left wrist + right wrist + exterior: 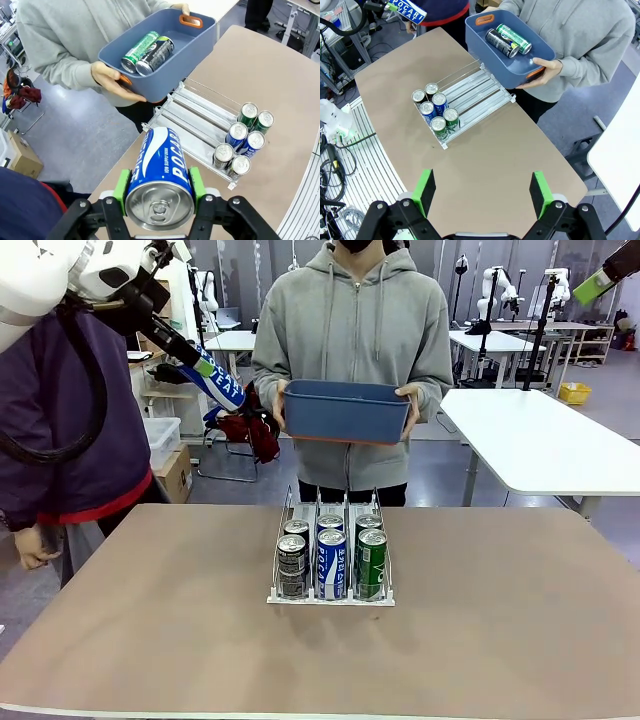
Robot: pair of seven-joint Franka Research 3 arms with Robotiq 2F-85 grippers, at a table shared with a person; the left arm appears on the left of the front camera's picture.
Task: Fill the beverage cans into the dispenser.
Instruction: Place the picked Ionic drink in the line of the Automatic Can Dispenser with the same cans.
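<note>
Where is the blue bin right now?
In the front view, the person holds the blue bin in mid-air beyond the far edge of the table, centred just behind the dispenser.

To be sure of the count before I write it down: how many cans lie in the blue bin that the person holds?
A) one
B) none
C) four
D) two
D: the left wrist view looks down into the blue bin and shows two cans lying side by side on its floor, a green can and a black can.
</note>
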